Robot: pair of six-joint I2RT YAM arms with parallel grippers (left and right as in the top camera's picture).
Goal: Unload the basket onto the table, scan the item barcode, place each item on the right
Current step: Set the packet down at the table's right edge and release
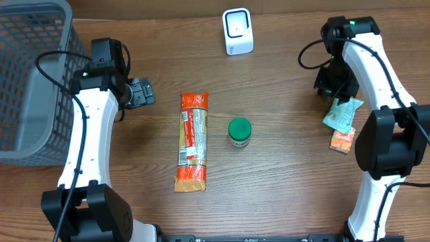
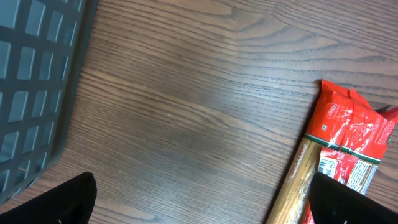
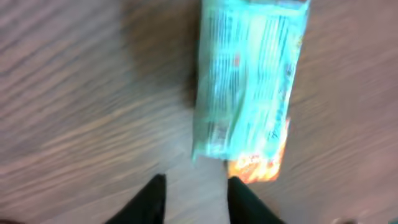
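The teal plastic packet [image 1: 342,112] lies flat on the brown wooden table [image 1: 282,188], close to the right edge and about halfway along it. One end of it rests over a small orange packet [image 1: 342,140], which shows from under it in the right wrist view (this view is blurred, so the print cannot be read). The right end effector [image 3: 196,186] hangs near the far end of the teal plastic packet. Its two dark fingers stand a little apart with only bare wood between them, and they hold nothing.

The small white barcode scanner [image 1: 238,31] stands near the far edge, about in the middle of it, well apart from the teal plastic packet.

The left end effector [image 2: 202,193] is above the left part of the table. It is opened wide and holds nothing. Just beside its right finger is the far end of a long red and orange packet of pasta [image 1: 193,141], which lies in the middle of the table, its length running from far to near. To the right of this packet, near it but not touching, stands a small jar with a green lid [image 1: 239,132]. A grey plastic basket [image 1: 27,81] sits at the far left corner.
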